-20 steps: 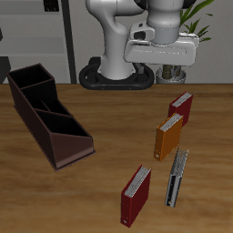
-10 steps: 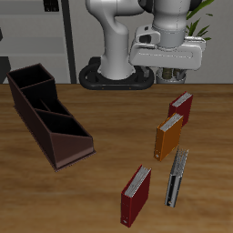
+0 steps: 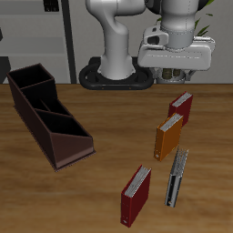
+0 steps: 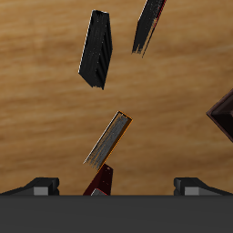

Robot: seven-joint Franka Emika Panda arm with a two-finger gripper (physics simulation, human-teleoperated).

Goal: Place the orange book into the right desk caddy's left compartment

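Observation:
The orange book stands upright on the table between a dark red book farther back and a grey-black book nearer the front edge. In the wrist view the orange book shows its pale page edges from above. My gripper hangs open and empty, high above the table, behind the far dark red book. Its fingertips stand wide apart in the wrist view. The right desk caddy, dark maroon-brown with three sections, lies across the table from the books; one corner shows in the wrist view.
A second dark red book stands near the table's front edge beside the grey-black book. In the wrist view they show as two dark, nearly black slabs. The robot base is at the back.
My gripper has moved sideways, away from the caddy, and now hangs more nearly over the line of books. It stays open. The books and the caddy have not moved.

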